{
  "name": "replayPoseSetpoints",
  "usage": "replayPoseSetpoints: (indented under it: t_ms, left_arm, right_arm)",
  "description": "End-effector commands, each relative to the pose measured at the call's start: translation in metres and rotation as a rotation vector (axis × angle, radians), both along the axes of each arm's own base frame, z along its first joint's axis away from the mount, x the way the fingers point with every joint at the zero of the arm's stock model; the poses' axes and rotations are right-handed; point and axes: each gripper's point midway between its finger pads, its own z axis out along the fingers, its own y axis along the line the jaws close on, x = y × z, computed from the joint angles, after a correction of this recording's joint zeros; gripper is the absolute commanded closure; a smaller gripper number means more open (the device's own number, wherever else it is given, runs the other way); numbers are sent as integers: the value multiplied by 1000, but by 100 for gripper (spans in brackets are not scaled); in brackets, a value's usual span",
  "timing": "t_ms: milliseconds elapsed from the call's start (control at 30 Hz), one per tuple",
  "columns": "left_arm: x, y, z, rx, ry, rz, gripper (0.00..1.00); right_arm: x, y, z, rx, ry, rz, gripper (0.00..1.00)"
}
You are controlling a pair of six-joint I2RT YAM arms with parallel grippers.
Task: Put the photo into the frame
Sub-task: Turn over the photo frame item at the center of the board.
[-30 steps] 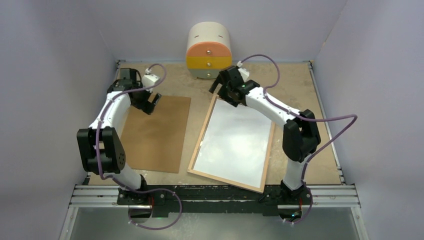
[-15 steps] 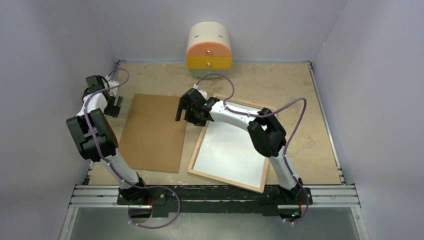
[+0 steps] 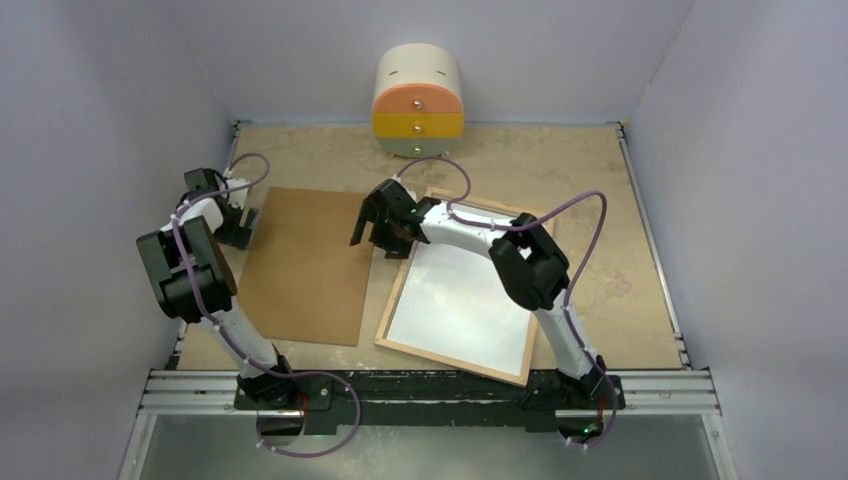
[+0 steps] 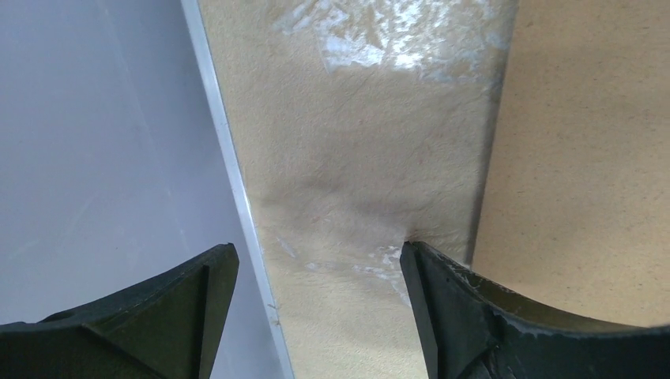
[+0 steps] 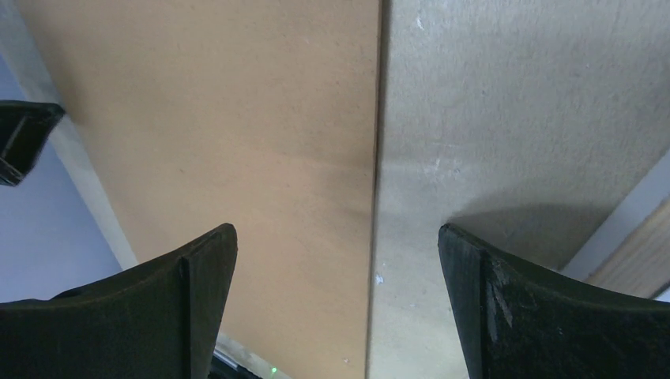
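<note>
Frame [image 3: 450, 360]: lies flat on the table [image 3: 600, 170], right of centre, turned slightly, wood-coloured rim facing up, its near edge close to the arm bases.
Inside the rim: a flat white surface; whether it is glass or a print's back cannot be told.
Board [image 3: 310, 265]: plain brown sheet, flat on the table just left of the frame, a narrow strip of table between them.
Right gripper [image 3: 378, 235]: fingers spread wide, holding nothing, hanging over the board's right edge, one finger above the board, the other above bare table.
Left gripper [image 3: 238, 222]: fingers apart, holding nothing, over bare table at the board's left edge, near the side wall.
Drawers [image 3: 418, 100]: small rounded unit with orange and yellow fronts, against the far wall.
</note>
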Motion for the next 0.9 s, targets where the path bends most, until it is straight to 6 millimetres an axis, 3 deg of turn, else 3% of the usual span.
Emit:
replayPoseSetpoints:
  t_ms: [0,267,433,567,767,867]
  left_arm:
    - [-27,-42,-34,-180,90,-60,19]
    - [-39,-75,-43,-249,138,-156,18]
    - [-44,-89,-51,-263,165,-196,18]
    - [-46,-96,-57,-264,190,-223,19]
    - [-44,-112,-58,-329,198,-268,18]
    - [-41,-121,-55,-366,190,-291,18]
  right_arm:
    - [-6,6,-16,14,55,-10,1]
    - [-13,18,-44,55,130,-4,1]
    - [-21,44,-30,219,185,36,2]
    - [-17,62,23,399,119,78,3]
    - [-25,83,157,803,-82,261,5]
    - [-35,84,194,933,-138,333,5]
